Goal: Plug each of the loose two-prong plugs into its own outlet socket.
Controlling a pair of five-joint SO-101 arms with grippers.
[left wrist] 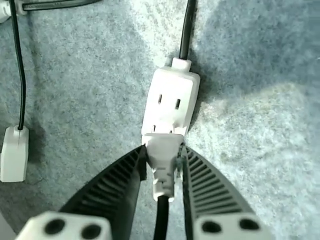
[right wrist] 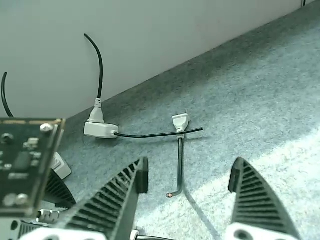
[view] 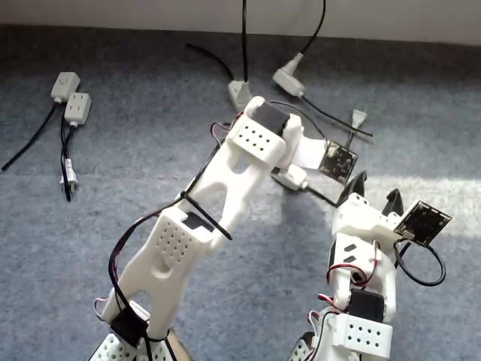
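Down from high over the grey felt-like table top (view: 113, 195); close, straight down from the left wrist; low from the right wrist toward the far pale wall (right wrist: 165, 30), sharing the high view's small white corded plug (right wrist: 180, 121).

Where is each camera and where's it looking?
High view: above the grey carpeted table, looking down; both white arms.
Left wrist view: on that arm, facing down; black left gripper shut on white two-prong plug at white outlet socket.
Right wrist view: on that arm, looking across to the wall; black right gripper open.
High and right wrist share: small loose white plug.
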